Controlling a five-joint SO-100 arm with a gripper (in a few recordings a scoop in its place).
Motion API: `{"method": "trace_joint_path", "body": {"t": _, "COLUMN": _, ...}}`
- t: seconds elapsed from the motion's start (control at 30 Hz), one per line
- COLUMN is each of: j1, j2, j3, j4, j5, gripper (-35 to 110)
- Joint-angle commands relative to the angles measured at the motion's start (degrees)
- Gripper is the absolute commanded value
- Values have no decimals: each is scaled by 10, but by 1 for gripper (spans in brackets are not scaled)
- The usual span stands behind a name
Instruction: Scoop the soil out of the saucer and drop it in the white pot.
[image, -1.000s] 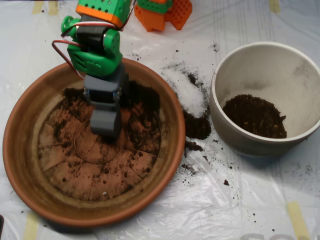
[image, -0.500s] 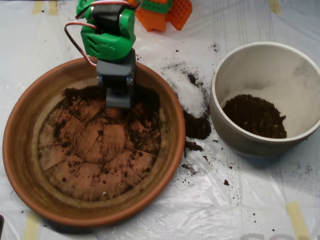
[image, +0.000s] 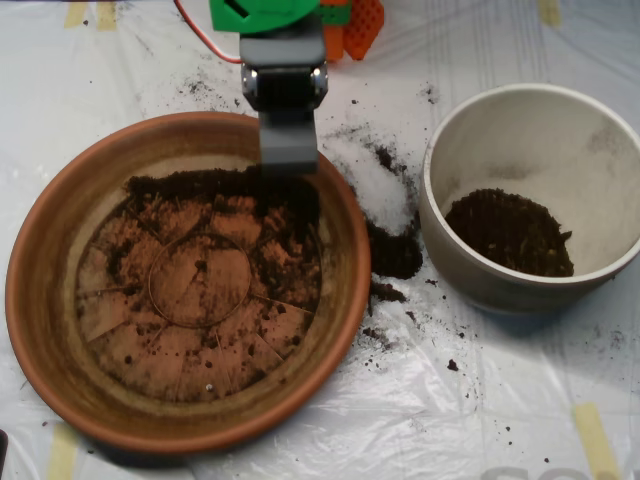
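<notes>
A desk (image: 520, 400) covered with crinkled clear plastic sheeting fills the frame, with strips of pale tape showing near the top edge and along the bottom. The saucer (image: 40, 330) sits at the left and centre, a wide terracotta dish whose floor shows radial lines and a ring. The soil (image: 225, 185) in it lies mostly as a dark band along the upper edge of the floor and down the right side, with a thin brown dusting over the rest. The white pot (image: 480, 120) stands at the right, a narrow gap from the saucer, and holds a dark mound of soil in its lower middle.

Between the two vessels, a patch of white granular powder (image: 380, 190) lies on the plastic, with a clump of spilled soil (image: 395, 252) just below it and loose crumbs scattered around.

The grey gripper (image: 288, 150) hangs at the top centre of the frame, over the saucer's upper rim, its lower end just above the dark band of soil. From above, whether its jaws are apart or together cannot be told. Above it sit the arm's green part (image: 262, 12) and a red wire, with orange printed pieces (image: 358, 25) beside them at the top edge.
</notes>
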Motion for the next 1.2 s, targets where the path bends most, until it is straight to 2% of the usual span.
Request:
{"method": "trace_joint_path", "body": {"t": 0.0, "j1": -25, "j2": 42, "j3": -105, "j4": 39, "j5": 0, "gripper": -1}}
{"method": "trace_joint_path", "body": {"t": 0.3, "j1": -142, "j2": 14, "j3": -222, "j4": 63, "j5": 3, "gripper": -1}}
{"method": "trace_joint_path", "body": {"t": 0.6, "j1": -273, "j2": -198, "j3": -489, "j4": 129, "j5": 7, "gripper": -1}}
{"method": "trace_joint_path", "body": {"t": 0.73, "j1": -319, "j2": -236, "j3": -538, "j4": 145, "j5": 18, "gripper": 0}}
{"method": "trace_joint_path", "body": {"t": 0.9, "j1": -356, "j2": -229, "j3": -523, "j4": 163, "j5": 6, "gripper": 37}}
{"method": "trace_joint_path", "body": {"t": 1.17, "j1": -344, "j2": -191, "j3": -473, "j4": 157, "j5": 11, "gripper": 42}}
